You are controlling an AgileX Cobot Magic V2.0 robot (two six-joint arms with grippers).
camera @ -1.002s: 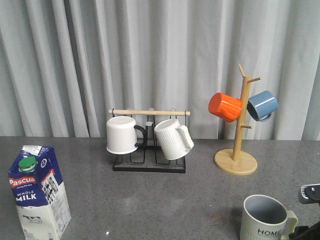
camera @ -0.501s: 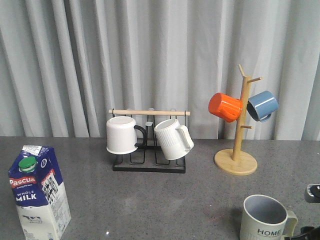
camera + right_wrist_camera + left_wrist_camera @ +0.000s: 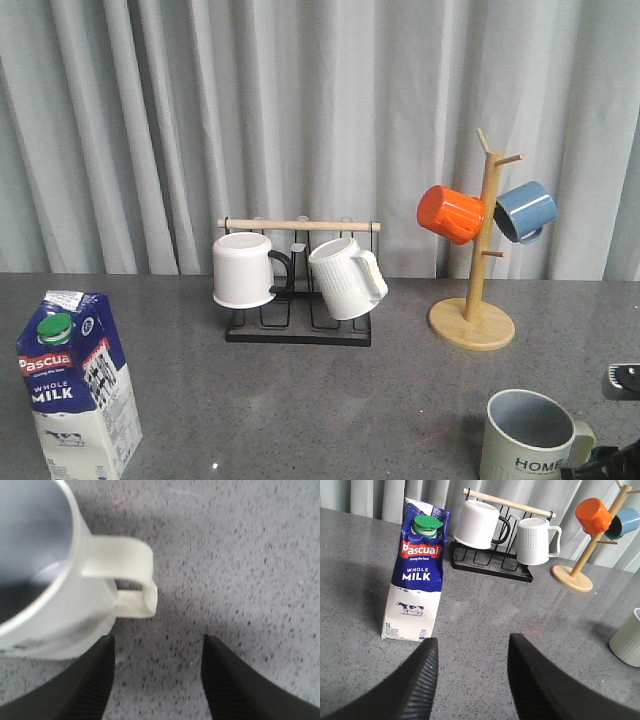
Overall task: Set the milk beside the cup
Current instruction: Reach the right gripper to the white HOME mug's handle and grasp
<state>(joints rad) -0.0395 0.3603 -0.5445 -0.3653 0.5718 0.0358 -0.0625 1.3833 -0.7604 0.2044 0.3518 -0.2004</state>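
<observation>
On the grey table (image 3: 300,400), well to the left of the black mug rack (image 3: 298,330) and nearer the camera, the milk (image 3: 78,380) stands upright and untouched, green cap on top and its "WHOLE MILK" face turned forward. The cup (image 3: 530,438) sits on the far side of that rack, to its right and also nearer the camera, in front of the wooden mug tree (image 3: 472,322). Carton and cup are well apart, with bare table between them; the placing is judged not yet begun.

The left gripper (image 3: 472,680) has its fingers spread and holds nothing. In the left wrist view the carton lies ahead of it and off to one side of the gap, near but not between the fingers. This reads as a waiting posture, not open wide enough to take the carton's body.

The right gripper (image 3: 157,680) is likewise apart and empty. It hangs close behind the cup's squarish handle (image 3: 132,580), which is just beyond the gap, not touching. In the front view only a dark edge of that arm shows beside the cup.
</observation>
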